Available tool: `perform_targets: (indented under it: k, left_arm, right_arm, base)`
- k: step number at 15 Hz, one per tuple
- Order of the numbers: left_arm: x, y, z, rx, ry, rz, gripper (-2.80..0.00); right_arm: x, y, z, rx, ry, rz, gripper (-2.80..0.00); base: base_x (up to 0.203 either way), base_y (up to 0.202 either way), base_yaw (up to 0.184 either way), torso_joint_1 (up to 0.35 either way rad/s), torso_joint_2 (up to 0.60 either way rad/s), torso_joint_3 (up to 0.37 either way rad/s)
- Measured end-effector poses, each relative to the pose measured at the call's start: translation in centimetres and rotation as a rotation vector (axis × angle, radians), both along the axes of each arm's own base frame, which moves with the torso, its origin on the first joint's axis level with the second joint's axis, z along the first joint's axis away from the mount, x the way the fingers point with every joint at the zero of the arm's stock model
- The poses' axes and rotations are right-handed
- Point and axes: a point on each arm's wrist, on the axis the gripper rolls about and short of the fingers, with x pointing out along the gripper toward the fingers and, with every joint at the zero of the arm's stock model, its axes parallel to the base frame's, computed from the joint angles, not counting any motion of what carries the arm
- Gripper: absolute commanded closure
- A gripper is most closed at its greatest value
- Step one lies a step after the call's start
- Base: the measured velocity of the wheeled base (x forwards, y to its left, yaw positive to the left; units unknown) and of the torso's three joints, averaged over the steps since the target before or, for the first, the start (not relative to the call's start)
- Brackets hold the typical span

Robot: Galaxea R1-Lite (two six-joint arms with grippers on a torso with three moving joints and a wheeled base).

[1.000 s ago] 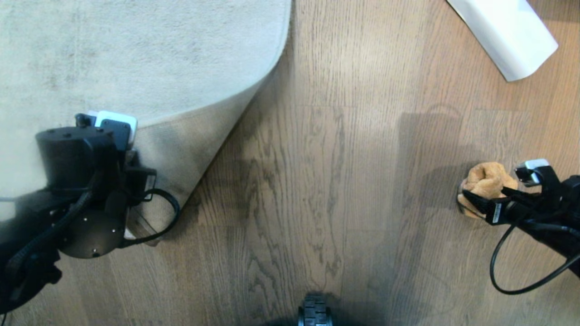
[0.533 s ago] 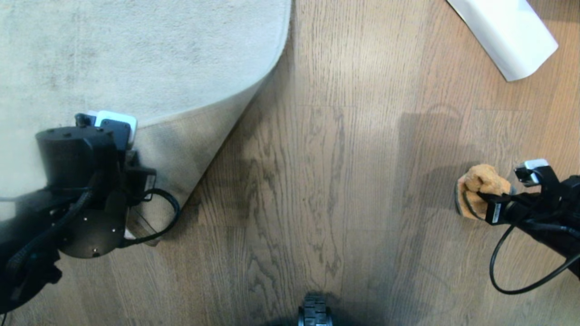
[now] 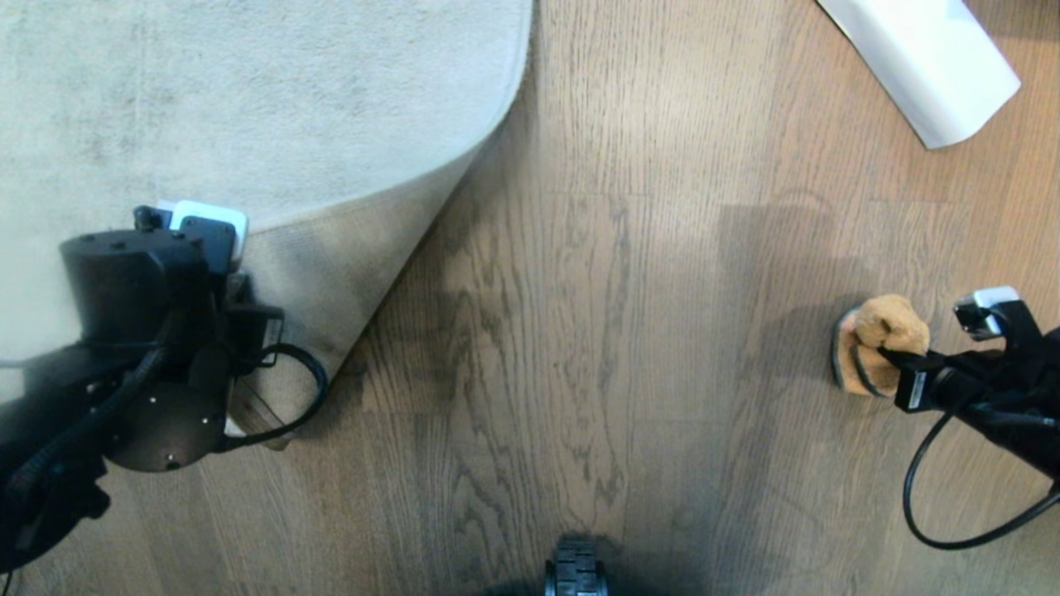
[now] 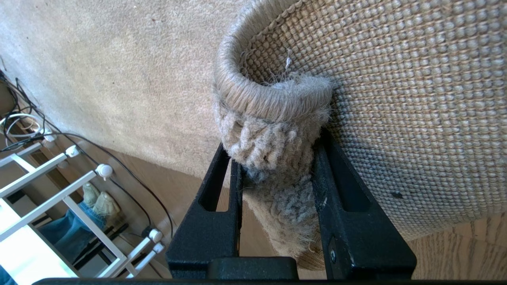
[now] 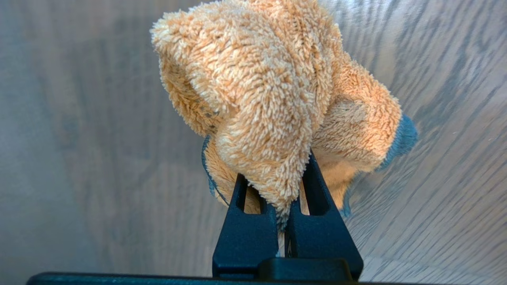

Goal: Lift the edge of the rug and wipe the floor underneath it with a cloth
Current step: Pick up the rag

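Observation:
The pale grey rug (image 3: 248, 99) fills the far left of the head view. Its near corner, the rug edge (image 3: 331, 273), is folded up so the tan woven backing (image 4: 396, 99) shows. My left gripper (image 4: 273, 146) is shut on that corner, with the thick pile border pinched between its black fingers (image 4: 340, 198). At the right, my right gripper (image 3: 890, 360) is shut on the orange-tan cloth (image 3: 886, 327). The cloth (image 5: 269, 87) bunches out past the right gripper (image 5: 277, 170), just over the wood-grain floor (image 3: 596, 331). I cannot tell whether it touches the planks.
A white rolled sheet (image 3: 927, 58) lies at the far right. My base wheel (image 3: 575, 575) shows at the near edge. In the left wrist view, a white rack (image 4: 59, 190), cables (image 4: 130, 174) and a person's legs and shoes (image 4: 91, 209) stand beyond the rug.
My right gripper stood open around the cloth and has shut on it, bunching it, then drawn slightly right. The left arm and the raised rug corner have not moved.

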Motion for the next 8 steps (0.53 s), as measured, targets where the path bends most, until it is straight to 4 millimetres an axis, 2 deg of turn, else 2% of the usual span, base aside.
perform_targets:
  k: [3, 8]
  left_arm:
    - [-0.1, 0.0, 0.1, 0.0, -0.003, 0.005, 0.0]
    - [-0.1, 0.0, 0.0, 0.0, -0.003, 0.004, 0.0]
  right_arm:
    - [-1.2, 1.6, 0.2, 0.004, 0.005, 0.051, 0.0]
    - [-2.4, 6.7, 0.7, 0.05, 0.0, 0.243, 0.0]
  base:
    - [0.0, 0.0, 0.0, 0.0, 0.0, 0.0]
    - [0.0, 0.0, 0.0, 0.0, 0.0, 0.0]
